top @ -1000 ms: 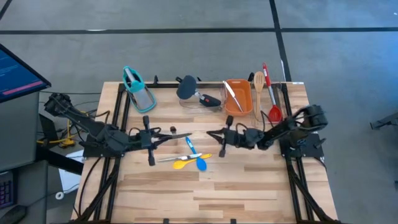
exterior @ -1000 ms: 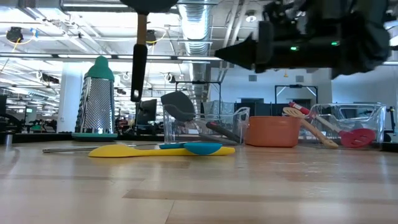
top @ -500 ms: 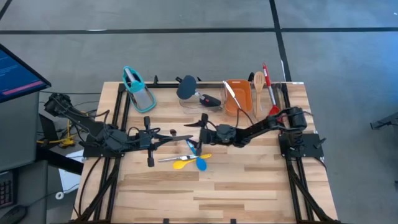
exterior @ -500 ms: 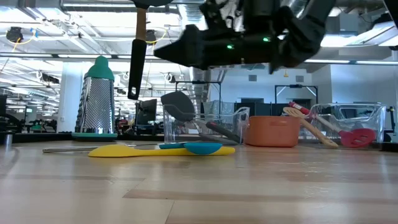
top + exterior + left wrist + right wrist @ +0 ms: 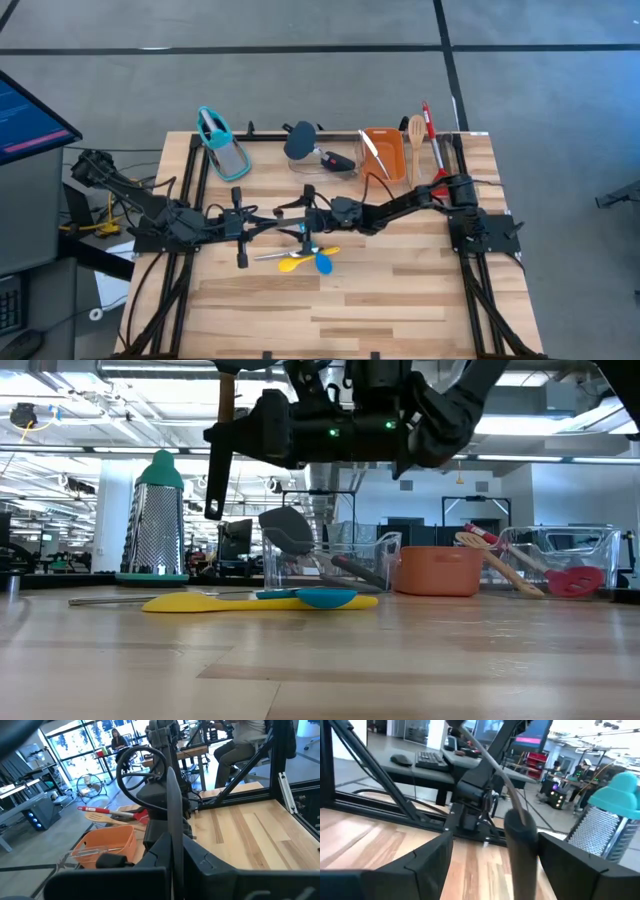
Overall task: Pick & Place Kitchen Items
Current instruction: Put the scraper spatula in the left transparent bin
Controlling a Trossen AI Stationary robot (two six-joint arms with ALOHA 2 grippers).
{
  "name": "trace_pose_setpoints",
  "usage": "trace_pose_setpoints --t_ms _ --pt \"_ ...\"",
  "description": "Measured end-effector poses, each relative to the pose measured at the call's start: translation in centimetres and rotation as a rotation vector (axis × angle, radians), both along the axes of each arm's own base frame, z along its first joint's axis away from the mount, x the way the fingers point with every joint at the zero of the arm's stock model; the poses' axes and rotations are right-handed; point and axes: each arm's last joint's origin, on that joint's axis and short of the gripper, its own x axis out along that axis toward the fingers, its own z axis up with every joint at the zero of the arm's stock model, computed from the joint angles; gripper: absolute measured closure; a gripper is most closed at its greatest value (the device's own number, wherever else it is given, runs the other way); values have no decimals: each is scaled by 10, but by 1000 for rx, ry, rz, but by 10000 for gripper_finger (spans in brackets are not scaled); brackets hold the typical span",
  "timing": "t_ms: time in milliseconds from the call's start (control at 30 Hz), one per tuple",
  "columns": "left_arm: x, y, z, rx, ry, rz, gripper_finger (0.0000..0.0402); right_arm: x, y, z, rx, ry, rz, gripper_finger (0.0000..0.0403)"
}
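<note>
Black spatula (image 5: 241, 222) hangs pinched in your left gripper (image 5: 243, 218); your wide-open right gripper (image 5: 297, 211) could knock it loose.

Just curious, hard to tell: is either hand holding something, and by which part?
The left hand grips a black-handled utensil by its flat head; the right hand, open, brackets its handle.

The right pincer (image 5: 292, 213) reaches farther across the bench, its open fingers now flanking the black spatula (image 5: 240, 236) handle.
</note>
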Motion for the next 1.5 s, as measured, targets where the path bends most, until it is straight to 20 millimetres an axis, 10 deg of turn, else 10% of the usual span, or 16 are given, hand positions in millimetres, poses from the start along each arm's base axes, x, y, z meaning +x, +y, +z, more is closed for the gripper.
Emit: trace_pose_setpoints --t_ms 200,533,1167,1500 --pt "0 0 1 -5 -6 0 402 3 1 1 -2 22 5 156" --pt "0 0 1 -9 -12 1 401 3 1 1 -5 24 10 357" --pt "0 0 2 -10 -22 9 387 3 1 2 9 19 3 357" --pt "0 1 3 2 -28 54 281 3 0 1 14 20 -7 357"
